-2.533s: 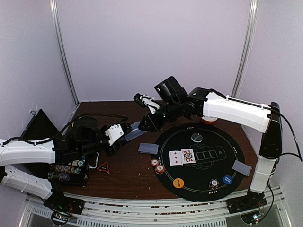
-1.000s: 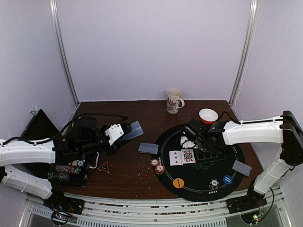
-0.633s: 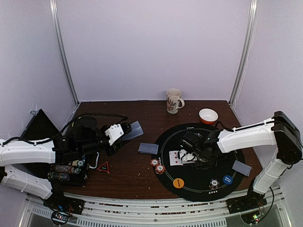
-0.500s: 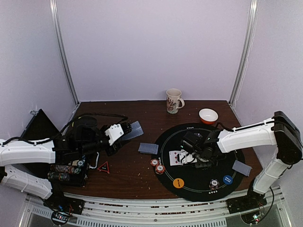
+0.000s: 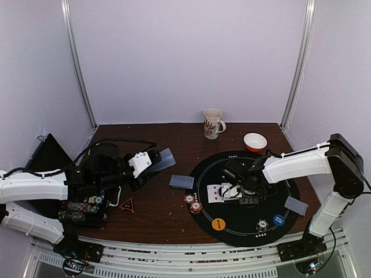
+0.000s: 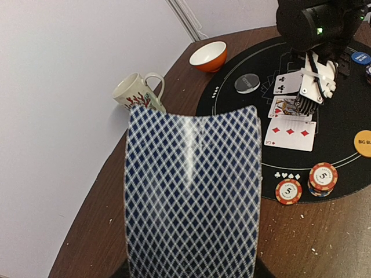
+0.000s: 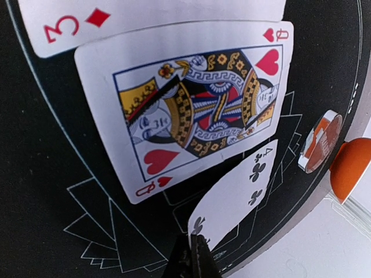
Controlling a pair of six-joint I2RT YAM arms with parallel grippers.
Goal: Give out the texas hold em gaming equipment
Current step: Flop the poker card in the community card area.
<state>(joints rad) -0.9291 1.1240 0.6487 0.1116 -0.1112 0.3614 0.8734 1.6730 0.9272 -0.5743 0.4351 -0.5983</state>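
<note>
From above, the left gripper (image 5: 154,161) holds a stack of blue diamond-backed playing cards (image 5: 164,157) clear of the dark brown wooden table (image 5: 156,223). Its fingers are clamped on the stack's near end, though the left wrist camera hides them beneath the bowed top card. The right gripper (image 5: 234,189) is low over the round black felt mat (image 5: 255,211). Only its wrist camera shows the fingertips pressed together on a corner of the four of clubs (image 7: 235,194), tilted beside the queen of hearts (image 7: 197,110) and the three of diamonds (image 7: 151,17), both face up. Both wrist views show the clear-grey round button (image 6: 247,83), which the right arm covers from overhead. The left one also shows that the red-and-white striped poker chips (image 5: 192,202) at the mat's left rim are one single and one small stack. The overhead view adds the orange round button (image 5: 218,224), the blue round button (image 5: 279,220) with another chip (image 5: 262,225) beside it, one face-down card (image 5: 181,181) on the wood and another (image 5: 296,205) at the mat's right edge. A white patterned mug (image 5: 213,123) and an orange bowl (image 5: 255,142) stand near the back, and a small red triangle (image 5: 127,204) lies by the left arm. The walls are pale lilac, with metal uprights in the corners.
</note>
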